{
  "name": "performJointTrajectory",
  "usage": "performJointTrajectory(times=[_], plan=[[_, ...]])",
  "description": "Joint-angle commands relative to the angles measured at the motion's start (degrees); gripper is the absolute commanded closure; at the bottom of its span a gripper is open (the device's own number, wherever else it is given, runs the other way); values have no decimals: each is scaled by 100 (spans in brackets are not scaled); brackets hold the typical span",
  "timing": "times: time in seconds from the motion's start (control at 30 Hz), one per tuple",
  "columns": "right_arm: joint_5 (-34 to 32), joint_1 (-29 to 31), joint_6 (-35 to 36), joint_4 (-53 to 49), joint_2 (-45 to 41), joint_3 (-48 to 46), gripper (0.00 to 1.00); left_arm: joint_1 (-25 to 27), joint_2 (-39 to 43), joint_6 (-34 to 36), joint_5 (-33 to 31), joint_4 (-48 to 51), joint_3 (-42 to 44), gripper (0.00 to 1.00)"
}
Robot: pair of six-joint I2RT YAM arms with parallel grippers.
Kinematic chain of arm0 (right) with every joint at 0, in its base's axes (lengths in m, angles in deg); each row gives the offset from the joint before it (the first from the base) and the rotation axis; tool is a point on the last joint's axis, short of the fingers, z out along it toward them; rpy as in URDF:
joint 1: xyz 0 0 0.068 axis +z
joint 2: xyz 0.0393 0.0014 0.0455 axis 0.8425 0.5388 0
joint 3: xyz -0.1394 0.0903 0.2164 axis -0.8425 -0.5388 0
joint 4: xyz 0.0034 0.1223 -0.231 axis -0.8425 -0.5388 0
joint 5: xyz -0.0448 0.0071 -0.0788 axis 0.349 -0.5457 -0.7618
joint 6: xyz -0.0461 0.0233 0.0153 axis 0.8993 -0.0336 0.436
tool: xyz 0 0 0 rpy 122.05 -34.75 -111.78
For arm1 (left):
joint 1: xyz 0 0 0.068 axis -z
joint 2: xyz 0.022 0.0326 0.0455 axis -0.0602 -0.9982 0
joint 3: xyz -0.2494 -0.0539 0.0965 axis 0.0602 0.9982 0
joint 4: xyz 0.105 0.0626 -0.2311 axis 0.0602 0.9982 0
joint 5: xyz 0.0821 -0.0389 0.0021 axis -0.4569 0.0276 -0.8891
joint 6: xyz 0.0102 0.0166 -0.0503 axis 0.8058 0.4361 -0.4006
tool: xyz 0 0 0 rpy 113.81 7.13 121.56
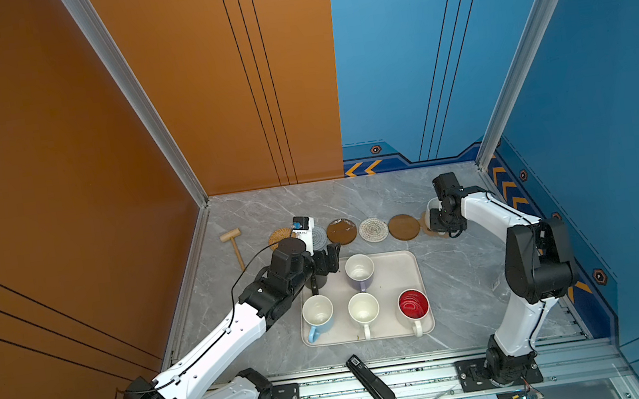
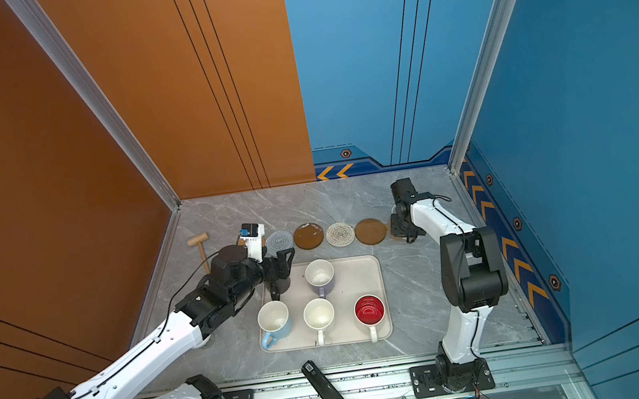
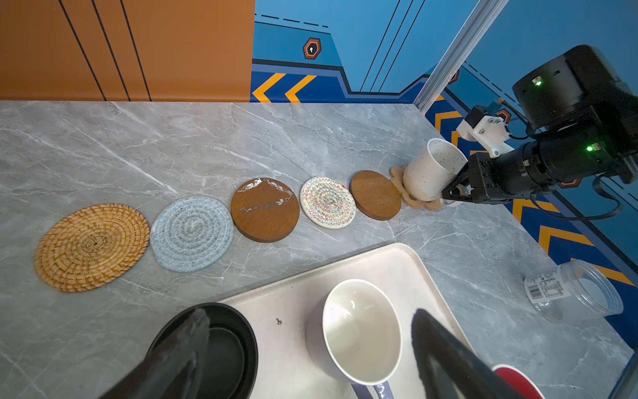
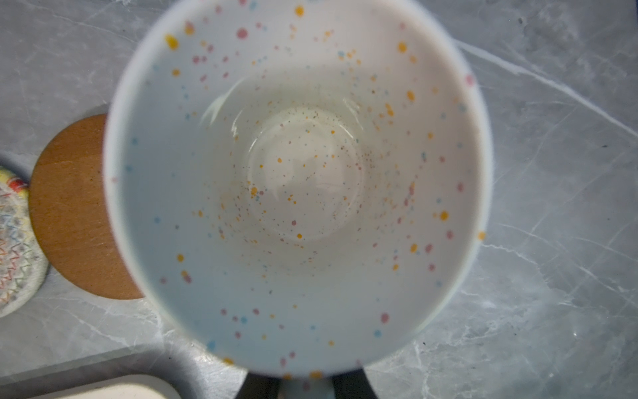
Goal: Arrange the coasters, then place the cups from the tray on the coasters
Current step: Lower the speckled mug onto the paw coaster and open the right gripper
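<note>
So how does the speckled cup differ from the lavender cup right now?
The speckled cup is off the tray, over the paw-shaped coaster at the row's end; the lavender cup sits on the tray. The right gripper is shut on the speckled cup's handle; no gripper holds the lavender cup. The speckled cup is cream with coloured dots, the lavender cup plain. Both are empty.

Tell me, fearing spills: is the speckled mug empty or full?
Empty: the speckled mug shows a bare bottom in the right wrist view.
</note>
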State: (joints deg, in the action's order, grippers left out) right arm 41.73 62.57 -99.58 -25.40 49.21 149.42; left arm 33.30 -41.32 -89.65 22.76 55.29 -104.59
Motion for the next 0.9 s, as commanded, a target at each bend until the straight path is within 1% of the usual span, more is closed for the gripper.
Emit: performJointTrajectory(times=[0.0,0.07,0.17,0.3,0.4,0.43,0.47,0.6,0.7,0.87], plan=[[16,-42,-113,328,55,13,80,-37,-8,-54,-120,67,-131,8],[16,-38,-121,333,34,2,75,-38,1,-54,-129,72,-124,8],[1,-42,-122,332,11,2,72,-37,18,-54,-129,79,-122,8],[-2,-40,-131,324,-18,-12,71,-37,17,-45,-136,85,-111,8],[-2,-34,-157,324,-101,-53,62,-45,13,-45,-138,87,-112,8],[-18,-34,-159,324,-146,-68,56,-37,28,-41,-138,88,-113,8],[-49,-34,-167,324,-208,-93,51,-38,27,-45,-134,86,-98,8],[-107,-34,-192,324,-520,-214,39,-41,53,-33,-138,108,-91,8],[-141,-16,-225,291,-810,-326,34,-37,90,-35,-138,97,-58,8],[-219,108,-288,163,-1413,-550,31,-32,200,-12,-111,201,-51,8]])
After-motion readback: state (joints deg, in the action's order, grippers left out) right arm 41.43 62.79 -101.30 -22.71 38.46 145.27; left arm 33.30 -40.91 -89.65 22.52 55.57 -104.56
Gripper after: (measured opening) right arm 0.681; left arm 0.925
